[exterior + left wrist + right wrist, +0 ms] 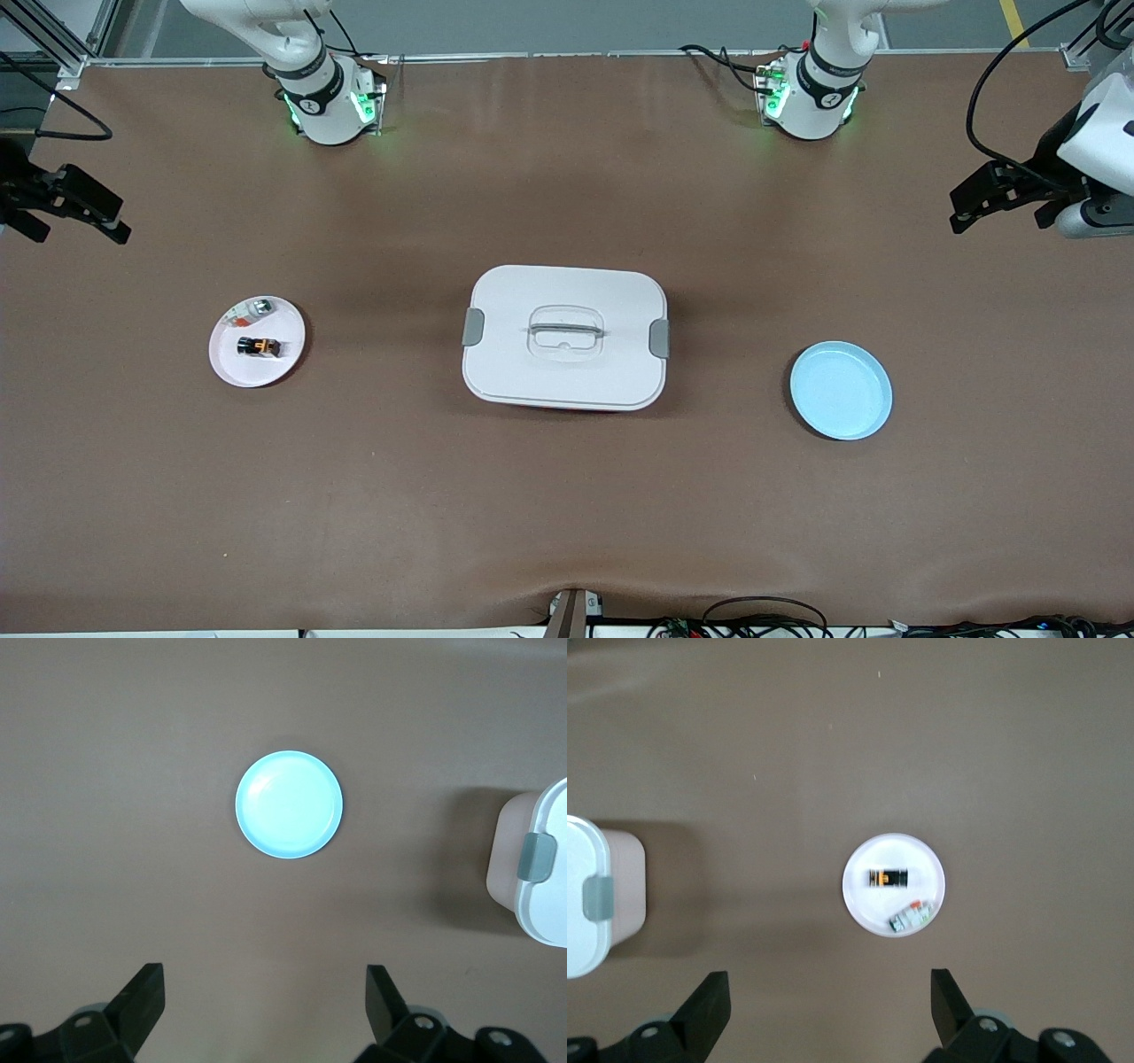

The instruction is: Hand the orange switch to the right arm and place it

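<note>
The orange switch (258, 346) lies on a small white plate (229, 365) at the middle left of the front view, toward the right arm's end of the table, with nothing gripping it. On the same plate, farther from the front camera than the switch and just beside it, sits a small silver-and-red piece (255, 307). In the right wrist view the switch (887, 877) shows at the centre of the white plate (864, 899), and the silver-and-red piece (912, 916) lies close to the plate's rim. A white lidded box (564, 337) with grey side clips and a handle in its lid stands at the centre of the front view, well apart from both plates. A light blue plate (841, 390) sits at the middle right of that view, toward the left arm's end of the table, and it carries nothing. The right gripper (60, 206) hangs at the upper left edge of the front view, over bare table near that end, and its fingers (709, 1003) stand spread wide and hold nothing. The left gripper (992, 197) hangs at the upper right edge of the front view, over bare table near its own end, with its fingers (142, 994) likewise spread apart and holding nothing. In the left wrist view the blue plate (289, 804) shows between and above the two finger tips, and a corner of the box (542, 870) shows at the right edge.
</note>
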Action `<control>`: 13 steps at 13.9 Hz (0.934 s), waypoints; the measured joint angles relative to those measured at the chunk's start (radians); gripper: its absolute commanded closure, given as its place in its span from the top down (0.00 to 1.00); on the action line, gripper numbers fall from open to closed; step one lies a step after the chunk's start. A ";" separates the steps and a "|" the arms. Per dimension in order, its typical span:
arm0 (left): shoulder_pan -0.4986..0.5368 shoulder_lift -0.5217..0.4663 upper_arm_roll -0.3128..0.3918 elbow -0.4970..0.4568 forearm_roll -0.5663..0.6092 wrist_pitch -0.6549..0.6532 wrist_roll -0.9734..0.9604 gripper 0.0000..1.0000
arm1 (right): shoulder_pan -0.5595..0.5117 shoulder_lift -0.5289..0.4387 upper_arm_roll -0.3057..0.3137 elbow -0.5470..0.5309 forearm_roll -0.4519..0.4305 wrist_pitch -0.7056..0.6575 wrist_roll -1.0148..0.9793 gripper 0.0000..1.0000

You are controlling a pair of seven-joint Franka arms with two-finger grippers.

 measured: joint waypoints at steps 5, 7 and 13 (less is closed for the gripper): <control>0.000 0.000 0.000 0.000 0.000 -0.001 0.000 1.00 | -0.016 0.004 -0.005 0.000 0.000 -0.059 0.001 1.00; 0.000 0.000 0.000 0.000 0.000 -0.001 0.000 1.00 | -0.017 0.004 -0.005 0.000 0.000 -0.057 0.001 1.00; 0.009 0.000 0.003 0.000 0.000 -0.001 0.000 1.00 | -0.016 0.005 0.000 0.000 0.000 -0.050 0.001 1.00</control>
